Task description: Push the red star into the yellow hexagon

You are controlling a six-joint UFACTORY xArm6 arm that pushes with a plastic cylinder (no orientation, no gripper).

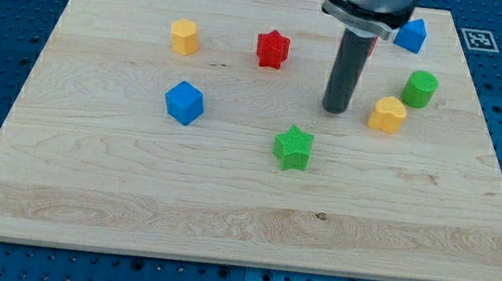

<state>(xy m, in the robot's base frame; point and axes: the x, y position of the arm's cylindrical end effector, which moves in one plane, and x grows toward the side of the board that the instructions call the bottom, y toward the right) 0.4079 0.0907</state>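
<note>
The red star [273, 48] sits near the view's top, at the middle of the wooden board [133, 194]. The yellow hexagon [184, 36] sits to its left, about a hundred pixels away, apart from it. My tip [335, 109] rests on the board to the right of the red star and below it, not touching any block. The rod rises straight up from the tip to the arm at the view's top.
A blue cube [184, 103] lies below the yellow hexagon. A green star [293, 148] is below my tip. A yellow heart-like block [387, 115] and a green cylinder [419, 88] sit to the tip's right. A blue block [412, 35] is at the top right, and a red block [371, 48] is mostly hidden behind the rod.
</note>
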